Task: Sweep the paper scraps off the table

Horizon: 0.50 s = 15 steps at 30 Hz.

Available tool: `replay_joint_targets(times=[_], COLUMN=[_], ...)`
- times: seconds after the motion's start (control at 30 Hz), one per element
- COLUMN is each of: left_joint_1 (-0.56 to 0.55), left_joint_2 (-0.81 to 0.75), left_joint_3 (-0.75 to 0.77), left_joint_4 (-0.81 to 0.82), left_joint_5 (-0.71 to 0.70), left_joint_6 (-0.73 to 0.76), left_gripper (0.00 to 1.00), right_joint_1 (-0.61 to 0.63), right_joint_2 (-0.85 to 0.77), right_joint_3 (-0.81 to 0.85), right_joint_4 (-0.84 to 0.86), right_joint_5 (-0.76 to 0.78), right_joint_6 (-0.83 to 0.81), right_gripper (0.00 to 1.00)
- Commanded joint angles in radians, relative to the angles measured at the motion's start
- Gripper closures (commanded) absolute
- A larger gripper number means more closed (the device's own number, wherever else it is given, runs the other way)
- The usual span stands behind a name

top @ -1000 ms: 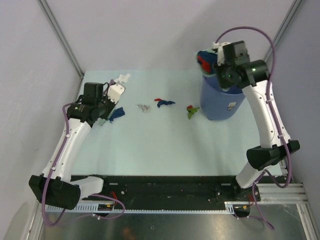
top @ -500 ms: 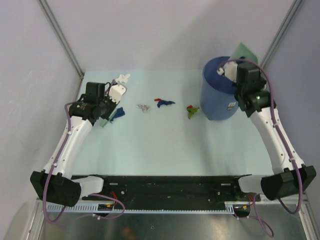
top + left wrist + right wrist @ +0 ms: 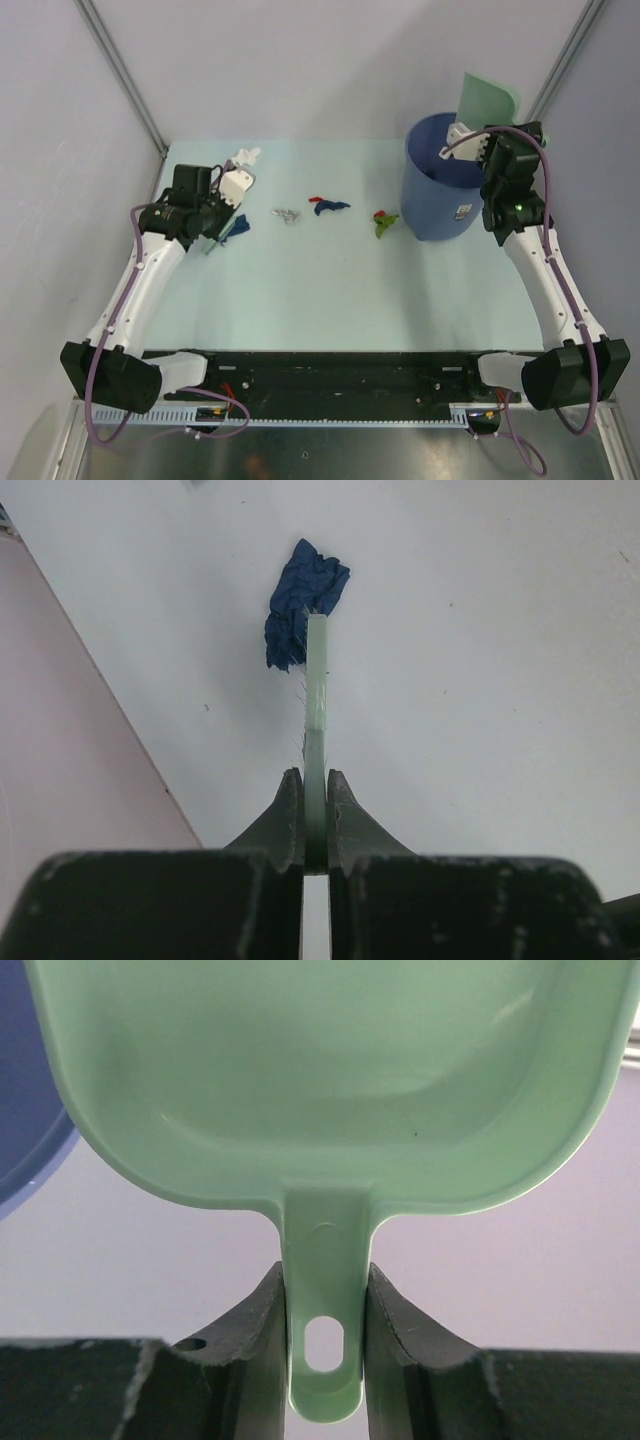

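Note:
Paper scraps lie on the pale green table: a white one at the back left, a dark blue one, a grey one, a blue and red one and a green and red one. My left gripper is shut on a thin green brush. The brush tip is in the air, clear of the dark blue scrap. My right gripper is shut on the handle of the sage-green dustpan. It holds the pan upright above the far right rim. The pan looks empty.
A tall blue bin stands at the back right of the table; its rim also shows in the right wrist view. Grey walls close in the left, back and right sides. A black rail runs along the front edge.
My right arm has swung the dustpan from tipped over the bin's left rim to upright behind its right rim. The left arm has barely moved.

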Motion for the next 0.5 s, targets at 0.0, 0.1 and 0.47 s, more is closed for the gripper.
replay_joint_targets(times=[0.0,0.1,0.47], left_joint_1=[-0.007,-0.019,-0.222], left_joint_2=[-0.012,-0.003,0.325], left_joint_3=[0.032,0.055,0.474], left_joint_4=[0.01,0.01,0.114], left_joint_5=[0.013,0.048,0.411], left_joint_6=[0.0,-0.019,-0.65], left_gripper=[1.0,1.0,1.0], right_joint_1=[-0.035,-0.037,-0.034], right_joint_2=[-0.047,-0.046,0.099], right_joint_3=[-0.032,-0.016,0.431], right_joint_4=[0.01,0.118,-0.306], right_joint_5=[-0.117,-0.073,0.059], right_joint_6=[-0.272,-0.136,0.918], right_gripper=[1.0,1.0,1.0])
